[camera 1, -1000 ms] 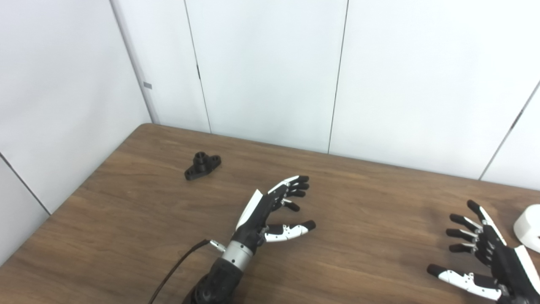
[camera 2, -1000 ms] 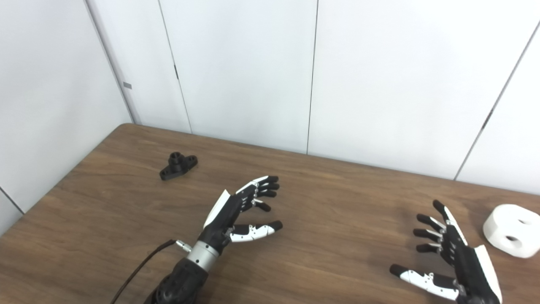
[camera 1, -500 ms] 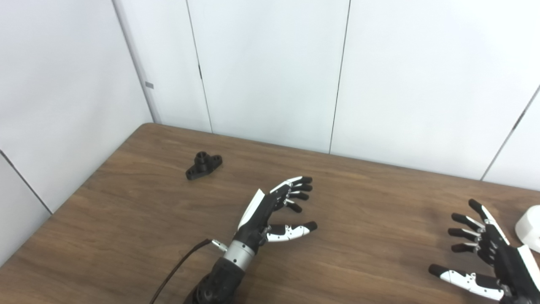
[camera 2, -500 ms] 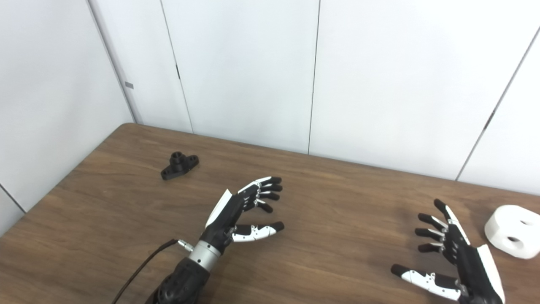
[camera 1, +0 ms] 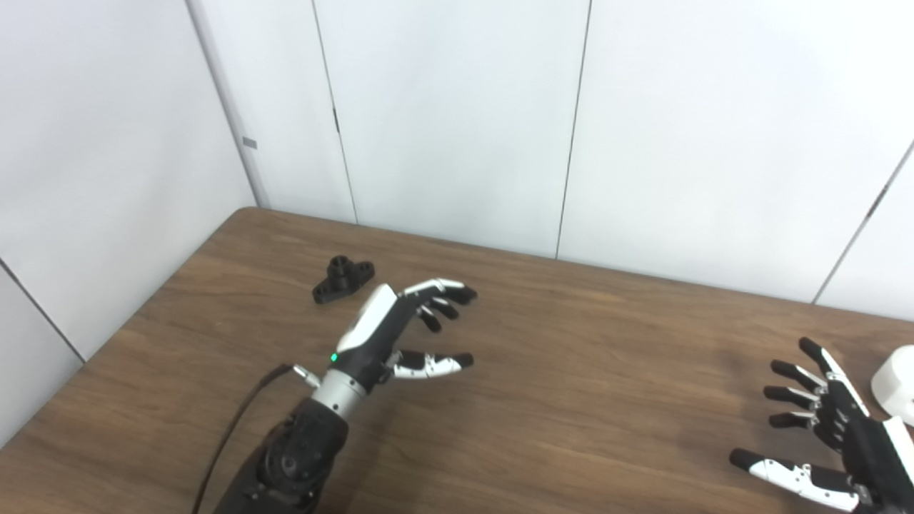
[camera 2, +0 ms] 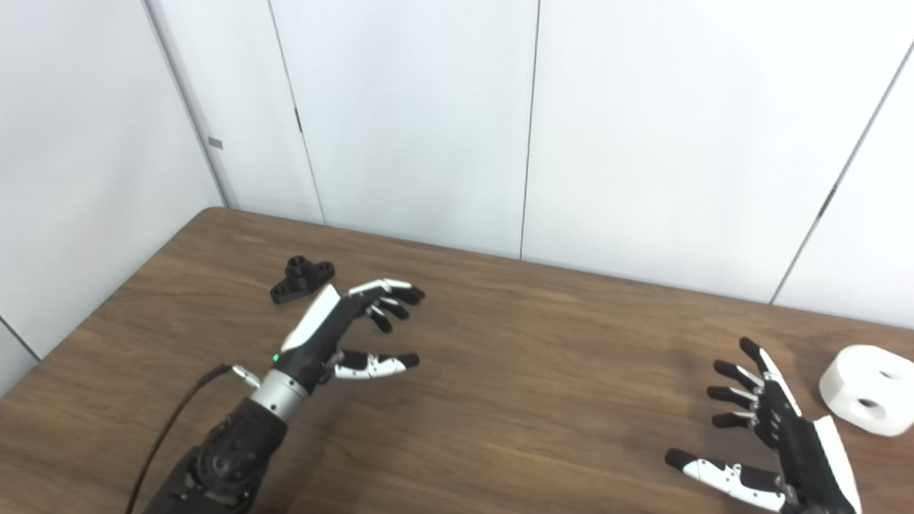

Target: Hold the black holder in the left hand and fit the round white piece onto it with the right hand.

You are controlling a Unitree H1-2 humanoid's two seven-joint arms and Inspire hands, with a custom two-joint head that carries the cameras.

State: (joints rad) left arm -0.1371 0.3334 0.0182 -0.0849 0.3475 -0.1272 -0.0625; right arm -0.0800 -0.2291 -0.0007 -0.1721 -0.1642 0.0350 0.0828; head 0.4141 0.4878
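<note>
Left hand [camera 2: 335,332] swung leftward across the table [camera 2: 543,343] within the last second, empty and spread, now just beside the untouched holder [camera 2: 301,280]; right hand [camera 2: 775,446] empty, splayed near the white piece [camera 2: 866,390]; grasps pending.

My left hand [camera 1: 389,330] hovers over the brown table [camera 1: 585,371] with fingers spread and nothing in it, just to the right of the black holder [camera 1: 343,280], which lies flat on the wood near the far left corner, not touched. My right hand [camera 1: 835,446] is low at the right edge, fingers splayed and empty. Just beside the back of that hand the round white piece [camera 1: 896,384] sits on the table, cut off by the frame's edge.
</note>
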